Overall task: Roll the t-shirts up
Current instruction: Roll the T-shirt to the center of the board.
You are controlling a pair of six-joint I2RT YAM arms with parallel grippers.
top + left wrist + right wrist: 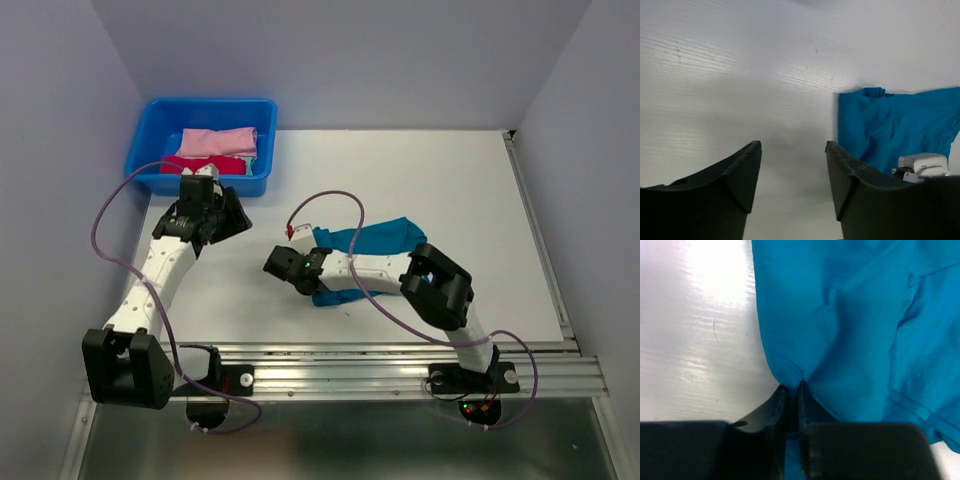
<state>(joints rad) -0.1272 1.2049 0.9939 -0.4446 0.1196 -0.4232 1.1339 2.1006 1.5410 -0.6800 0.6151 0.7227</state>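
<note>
Two arms: you have both out over the worktop (450, 190), the left one near the tub and the right one bent across to the left over the shirt.
Left fingers (742, 170): released and spread wide, with nothing between them. Your left wrist view shows only bare worktop in the gap.
Left arm place: in the top view its end sits just in front of the blue tub (160, 130), at the tub's near wall.
Right fingers (780, 400): clenched on the teal t-shirt (840, 315), the tips pressed together on a small fold at the cloth's edge.
Teal t-shirt place: it lies crumpled near the middle of the worktop, partly under your right arm. In the left wrist view it is off to the right of the left fingers and not touching them.
Pink bundle (215, 142): folded inside the tub, toward its far side.
Red bundle (205, 165): also inside the tub, just in front of the pink one and touching it.
Cannot tell: whether the pinched fold is raised off the worktop or resting on it.
</note>
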